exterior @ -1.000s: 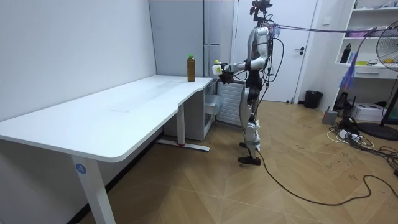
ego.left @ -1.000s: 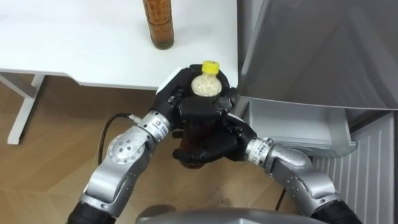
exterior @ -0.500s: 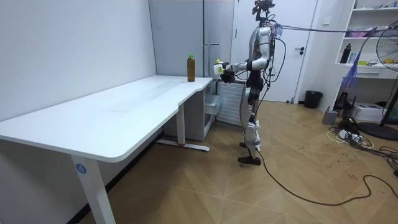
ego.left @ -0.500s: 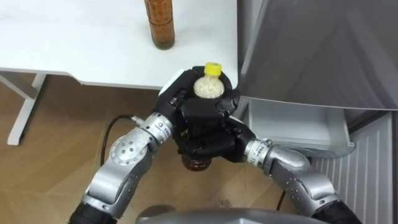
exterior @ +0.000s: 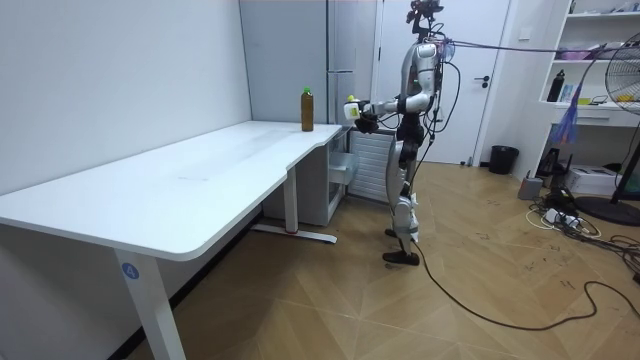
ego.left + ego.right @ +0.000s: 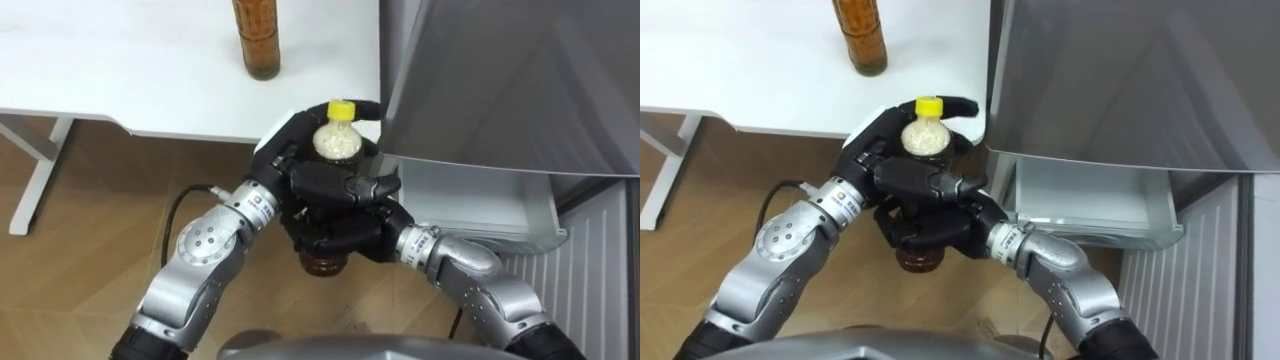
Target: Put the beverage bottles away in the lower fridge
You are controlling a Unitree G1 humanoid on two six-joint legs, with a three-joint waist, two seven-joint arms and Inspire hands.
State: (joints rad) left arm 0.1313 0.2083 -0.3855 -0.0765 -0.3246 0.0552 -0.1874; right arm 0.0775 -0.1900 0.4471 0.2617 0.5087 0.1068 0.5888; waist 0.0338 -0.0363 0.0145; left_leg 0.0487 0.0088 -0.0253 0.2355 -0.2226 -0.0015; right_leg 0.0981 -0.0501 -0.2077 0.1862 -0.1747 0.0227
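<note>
Because a two-handed hold looks the safest carry, the left robot hand (image 6: 288, 160) and right robot hand (image 6: 354, 224) both curl round the yellow-capped bottle (image 6: 338, 142), upright off the surface (image 6: 120, 70) edge, just beside the open fridge drawer (image 6: 480, 232), second bottle (image 6: 255, 35) waiting behind.

Robot upright at far end of desk (image 5: 200, 180), beside grey fridge (image 5: 285, 60) | both robot hands (image 5: 366, 118) hold yellow-capped bottle (image 5: 350, 108) at chest height | brown bottle (image 5: 307, 110) stands on desk

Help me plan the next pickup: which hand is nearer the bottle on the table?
Left. The left hand is at the table edge near the bottle; the right hand sits farther off.
</note>
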